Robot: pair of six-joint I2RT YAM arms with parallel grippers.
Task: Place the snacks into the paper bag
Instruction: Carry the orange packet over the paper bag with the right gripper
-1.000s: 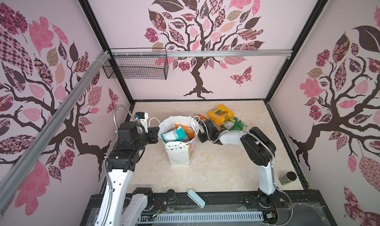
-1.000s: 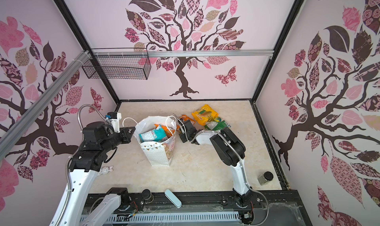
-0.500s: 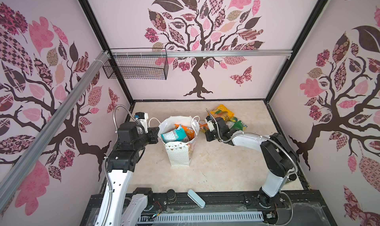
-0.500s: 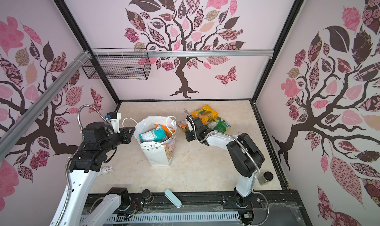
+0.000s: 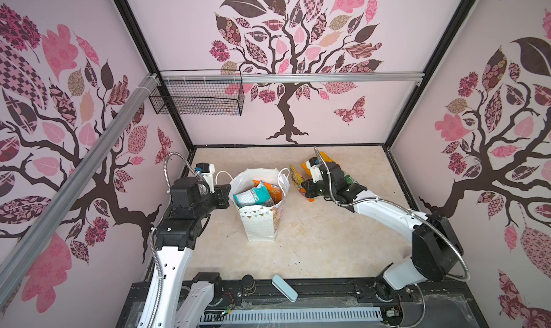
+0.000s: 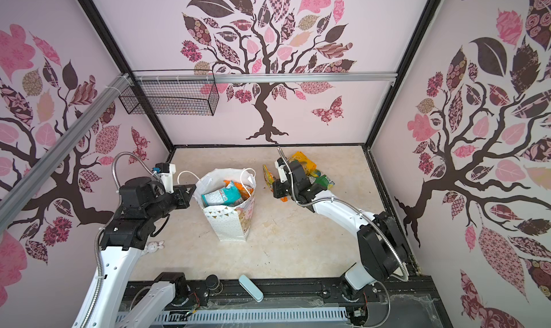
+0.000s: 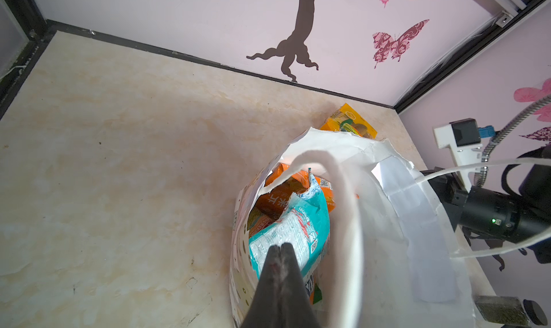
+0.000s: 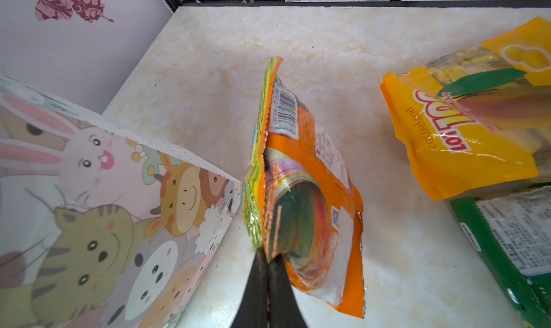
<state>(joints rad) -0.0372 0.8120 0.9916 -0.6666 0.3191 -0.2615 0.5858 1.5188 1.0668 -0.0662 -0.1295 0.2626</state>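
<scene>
Our right arm (image 5: 384, 210) stretches low over the table (image 5: 313, 240). Its right gripper (image 8: 269, 259) is clamped tight on the edge of an orange packet (image 8: 301, 174), barcode showing, just beside the paper bag (image 5: 260, 222). Our left arm (image 5: 179, 222) bends toward the bag's rim, left gripper (image 7: 280, 247) closed; we cannot tell whether it pinches paper. A teal packet (image 5: 250, 195) lies inside. The yellow packet (image 8: 465, 126) reads "LOT 100" and "cocoaland".

Table (image 5: 313, 240): pale marbled top. Paper bag (image 5: 260, 222) stands upright, left of centre. Far right: yellow packet (image 6: 304, 159) lying flat, green packet (image 6: 325, 181) touching its near edge. (Orange packet (image 8: 304, 192) beside the bag is on edge; table contact unclear.) Glass jar (image 7: 504, 311), black lid, shows in the left wrist view only.
</scene>
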